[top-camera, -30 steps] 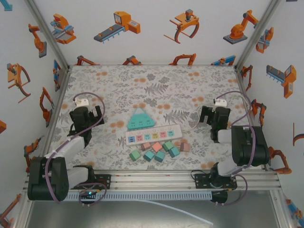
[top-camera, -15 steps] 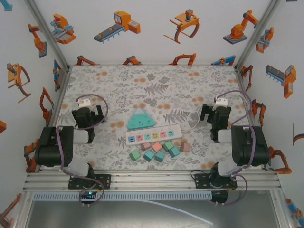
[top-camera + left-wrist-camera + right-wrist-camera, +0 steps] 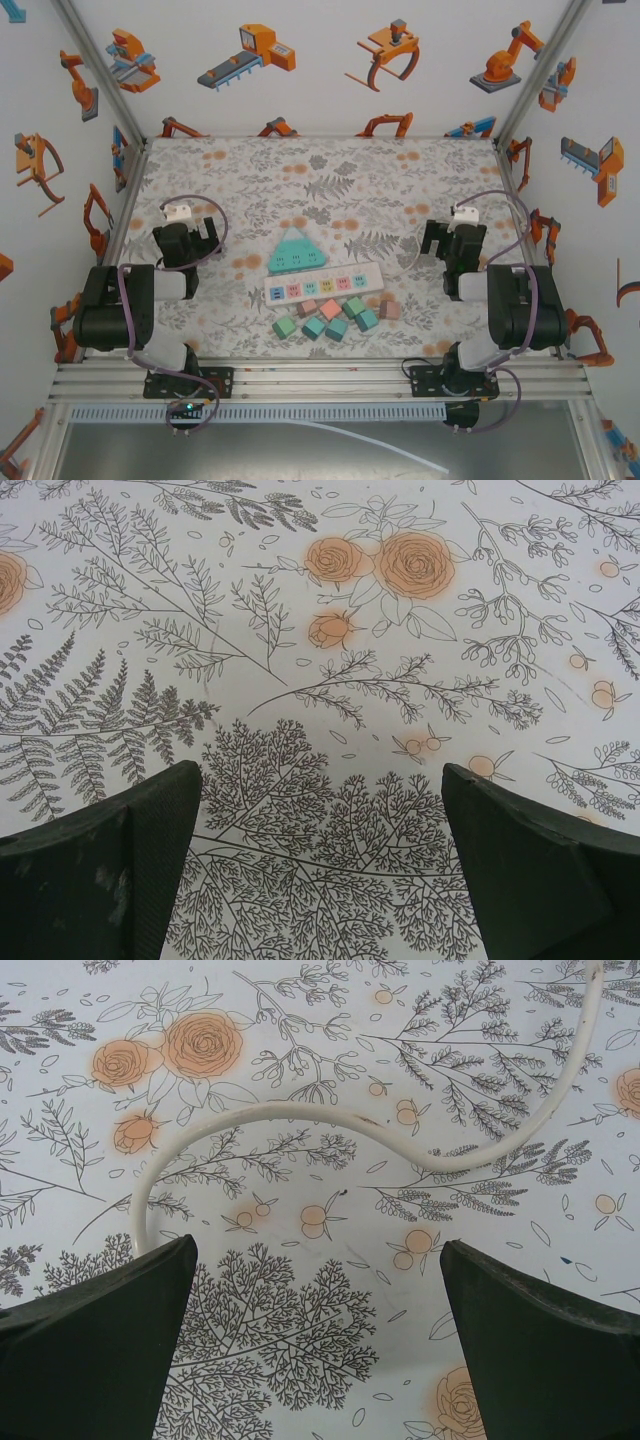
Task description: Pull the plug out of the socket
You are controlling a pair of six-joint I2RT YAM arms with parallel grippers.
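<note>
White strip (image 3: 322, 286), teal socket (image 3: 295, 251), orange-flowered grey-leafed tablecloth (image 3: 330, 180).

Matt table cover (image 3: 330, 630) — perhaps cloth; left gripper (image 3: 320, 865) pads (image 3: 165, 880) finely textured plastic.

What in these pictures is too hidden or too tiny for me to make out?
Top view: whether any plug sits in the power strip; its sockets are too small to read.
Top view: what the coloured blocks beside it are; too small.
Right wrist view: where the white cable ends; one end runs off the top edge, the other slips behind a finger of the right gripper.
</note>
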